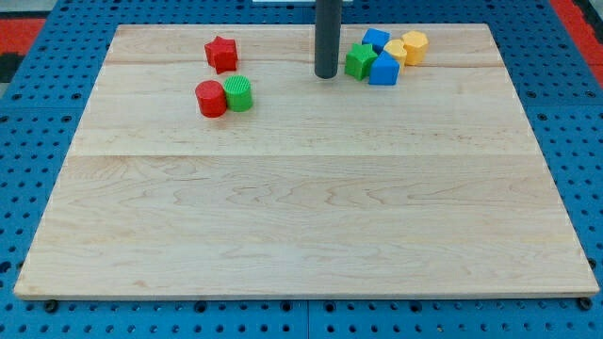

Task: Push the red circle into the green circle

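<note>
The red circle [211, 99] lies at the upper left of the wooden board [301, 207], touching the green circle [238, 93] on its right side. A red star [221, 54] lies just above them. My tip [326, 74] rests on the board near the top centre, well to the right of both circles and just left of a green star [359, 60].
At the top right a cluster holds the green star, a blue block [383, 69], another blue block [376, 40], a yellow block [414, 45] and a second yellow block [397, 51]. Blue pegboard [38, 141] surrounds the board.
</note>
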{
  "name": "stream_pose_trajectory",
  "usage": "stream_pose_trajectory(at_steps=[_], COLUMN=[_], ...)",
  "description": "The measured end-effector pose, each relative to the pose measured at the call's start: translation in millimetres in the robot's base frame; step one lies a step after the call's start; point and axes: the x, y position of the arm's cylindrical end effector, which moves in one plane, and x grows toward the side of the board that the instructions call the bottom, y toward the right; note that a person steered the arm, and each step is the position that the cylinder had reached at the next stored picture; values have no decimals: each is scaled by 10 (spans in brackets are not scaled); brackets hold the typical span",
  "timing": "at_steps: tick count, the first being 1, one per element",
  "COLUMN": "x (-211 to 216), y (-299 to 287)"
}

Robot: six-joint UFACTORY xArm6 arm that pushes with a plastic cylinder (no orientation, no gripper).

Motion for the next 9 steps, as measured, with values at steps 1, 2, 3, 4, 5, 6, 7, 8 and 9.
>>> stream_pose_trajectory(at_steps=[1,2,3,4,5,6,7,8,9], x=[-73,-64,215,731,844,898,898,895,844], y=[298,413,-33,-88,-678,-1426,-1876,-1925,-1927])
